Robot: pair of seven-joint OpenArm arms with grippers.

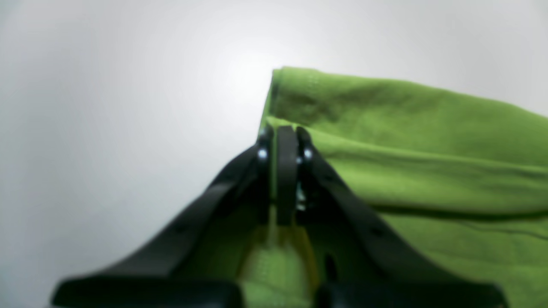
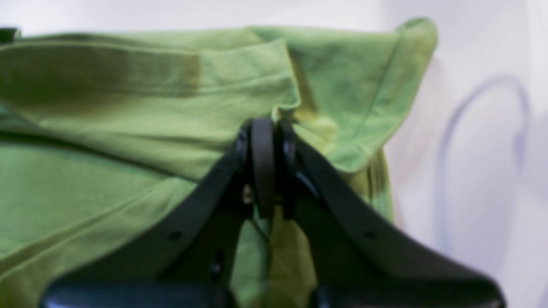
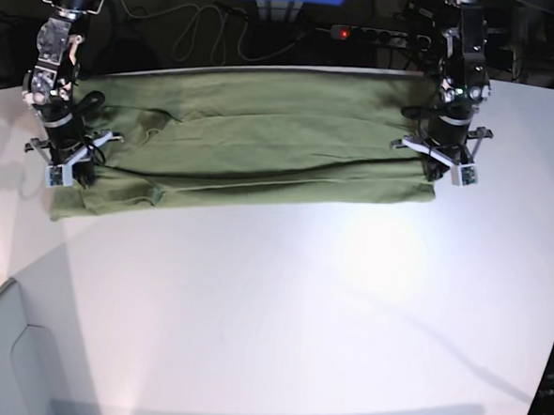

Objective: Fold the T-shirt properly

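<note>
I judge one lengthwise fold about done: the T-shirt (image 3: 253, 140) lies as a long olive band across the table (image 3: 299, 312) toward twelve o'clock, crosswise folds still to come. My left gripper (image 1: 282, 132) pinches its three o'clock end, my right gripper (image 2: 265, 124) the nine o'clock end. Fabric looks soft, lightly creased.

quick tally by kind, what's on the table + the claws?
T-shirt: 1, green, lying long across the table
Claws: 2, left claw and right claw, each shut on the T-shirt at opposite ends
Table: 1, white
Total: 4
</note>
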